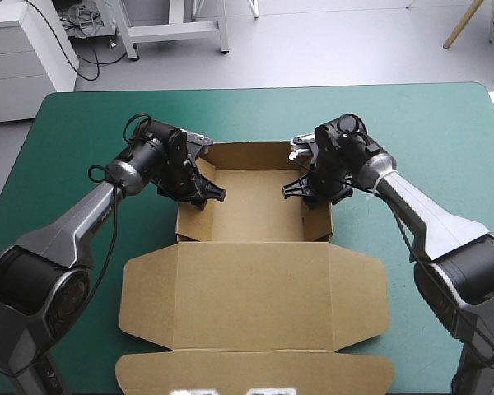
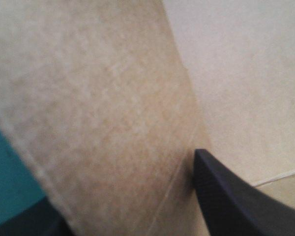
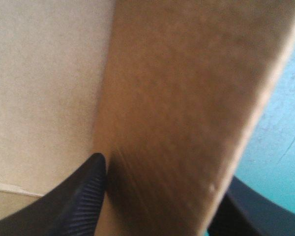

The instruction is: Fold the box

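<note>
Box of brown cut cardboard lay mid-table on the teal-green cover, tray walls raised at far end, lid flat nearer. Left gripper straddled the left wall, right gripper the right wall. Best, I judged: fold both inward together, evenly.

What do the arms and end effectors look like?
The left arm and right arm have silver-grey tapering links and rounded black joints. The left end effector and right end effector are black, each with two narrow, straight, tapering fingers.
</note>
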You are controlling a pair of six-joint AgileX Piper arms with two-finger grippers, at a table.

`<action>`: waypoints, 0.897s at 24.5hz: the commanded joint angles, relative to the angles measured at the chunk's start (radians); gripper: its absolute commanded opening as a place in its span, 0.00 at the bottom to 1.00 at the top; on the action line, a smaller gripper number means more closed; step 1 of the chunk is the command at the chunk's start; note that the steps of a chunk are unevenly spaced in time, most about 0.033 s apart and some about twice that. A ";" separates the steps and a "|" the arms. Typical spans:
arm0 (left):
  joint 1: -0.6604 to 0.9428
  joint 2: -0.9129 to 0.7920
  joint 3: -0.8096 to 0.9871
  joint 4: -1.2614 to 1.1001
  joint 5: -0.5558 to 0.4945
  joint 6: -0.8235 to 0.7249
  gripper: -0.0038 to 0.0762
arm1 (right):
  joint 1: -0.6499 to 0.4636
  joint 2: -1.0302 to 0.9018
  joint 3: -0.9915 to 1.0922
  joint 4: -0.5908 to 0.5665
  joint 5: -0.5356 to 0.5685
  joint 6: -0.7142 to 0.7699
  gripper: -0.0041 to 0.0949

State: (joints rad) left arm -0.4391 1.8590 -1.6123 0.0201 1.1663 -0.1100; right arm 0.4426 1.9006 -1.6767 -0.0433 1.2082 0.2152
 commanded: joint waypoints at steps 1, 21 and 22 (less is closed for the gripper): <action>-0.006 -0.051 -0.035 -0.009 -0.034 0.003 0.72 | 0.000 -0.060 -0.032 -0.031 -0.005 0.005 0.65; -0.004 -0.219 -0.425 0.003 0.128 0.148 0.42 | 0.000 -0.164 -0.180 -0.134 -0.005 -0.037 0.61; -0.004 -0.235 -0.425 0.003 0.128 0.148 0.34 | 0.000 -0.169 -0.180 -0.139 -0.005 -0.037 0.61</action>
State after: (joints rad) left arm -0.4391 1.7224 -2.0057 0.0185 1.2471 0.0173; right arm 0.4426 1.8036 -1.8247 -0.1507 1.2235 0.1846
